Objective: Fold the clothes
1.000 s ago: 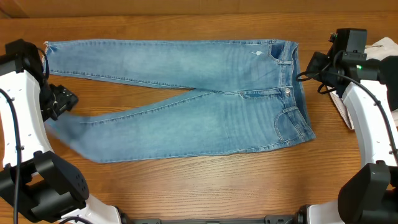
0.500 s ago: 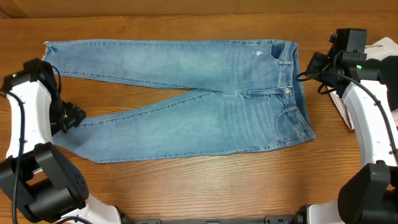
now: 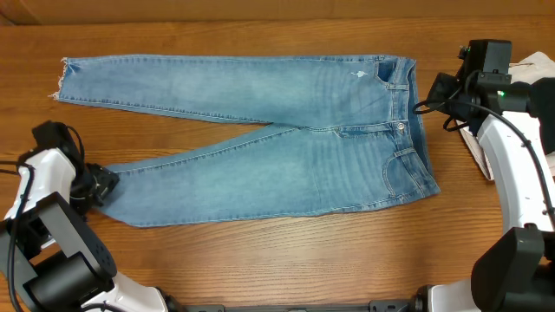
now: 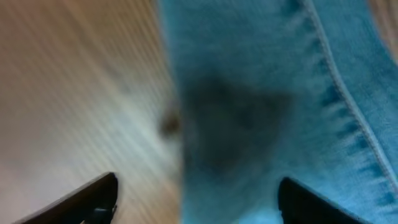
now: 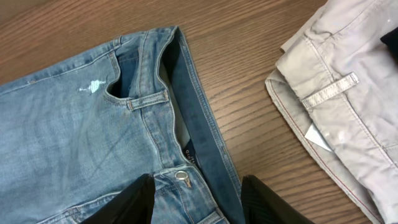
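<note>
Both jeans (image 3: 303,169) legs leftward, waistband right.

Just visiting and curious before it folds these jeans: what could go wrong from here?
The left gripper is open astride the hem of the jeans; it may pinch too little denim, and the leg could slip out mid-fold. The right gripper is open over the waistband, close to an off-white garment, which a fold might snag or drag.

The light-blue jeans (image 3: 260,169) are lying flat, front up, on the bench (image 3: 260,260). Their legs are spreading leftward, with the waistband facing right.
</note>
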`<move>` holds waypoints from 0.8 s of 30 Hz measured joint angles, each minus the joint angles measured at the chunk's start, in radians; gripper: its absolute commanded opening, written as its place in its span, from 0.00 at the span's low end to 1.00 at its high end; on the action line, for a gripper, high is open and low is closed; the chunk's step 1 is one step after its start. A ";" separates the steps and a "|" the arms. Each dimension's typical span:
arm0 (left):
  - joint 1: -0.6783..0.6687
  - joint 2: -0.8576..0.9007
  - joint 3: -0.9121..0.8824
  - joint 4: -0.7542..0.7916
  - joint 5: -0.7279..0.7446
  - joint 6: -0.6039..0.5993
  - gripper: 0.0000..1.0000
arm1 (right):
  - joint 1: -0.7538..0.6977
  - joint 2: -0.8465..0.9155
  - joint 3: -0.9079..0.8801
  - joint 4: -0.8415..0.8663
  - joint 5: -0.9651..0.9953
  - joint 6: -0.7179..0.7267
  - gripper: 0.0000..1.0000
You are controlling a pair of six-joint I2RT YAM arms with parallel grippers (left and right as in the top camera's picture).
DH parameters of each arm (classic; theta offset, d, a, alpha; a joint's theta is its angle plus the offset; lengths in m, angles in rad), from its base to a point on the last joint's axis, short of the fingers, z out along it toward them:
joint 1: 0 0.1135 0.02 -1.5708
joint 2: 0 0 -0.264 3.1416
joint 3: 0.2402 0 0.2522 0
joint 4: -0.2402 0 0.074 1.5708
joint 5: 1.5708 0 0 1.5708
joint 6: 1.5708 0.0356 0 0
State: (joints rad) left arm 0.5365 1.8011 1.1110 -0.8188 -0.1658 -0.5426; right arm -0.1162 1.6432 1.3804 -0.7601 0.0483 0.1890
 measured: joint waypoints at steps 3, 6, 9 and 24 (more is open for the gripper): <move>0.000 0.000 -0.026 0.046 0.046 0.022 0.04 | 0.000 0.000 0.000 0.000 0.000 -0.002 0.49; 0.000 0.000 -0.022 0.019 0.088 0.043 0.04 | 0.000 0.000 0.000 0.000 0.000 -0.003 0.49; 0.000 -0.004 0.011 -0.142 0.099 0.036 0.04 | 0.000 0.000 0.000 0.000 0.000 -0.003 0.49; -0.098 -0.310 0.482 -0.503 -0.148 -0.117 1.00 | 0.000 0.000 0.000 -0.004 0.000 -0.003 0.49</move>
State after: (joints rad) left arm 0.4385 1.4910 1.5932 -1.3216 -0.3141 -0.6594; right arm -0.1162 1.6432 1.3804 -0.7643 0.0486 0.1856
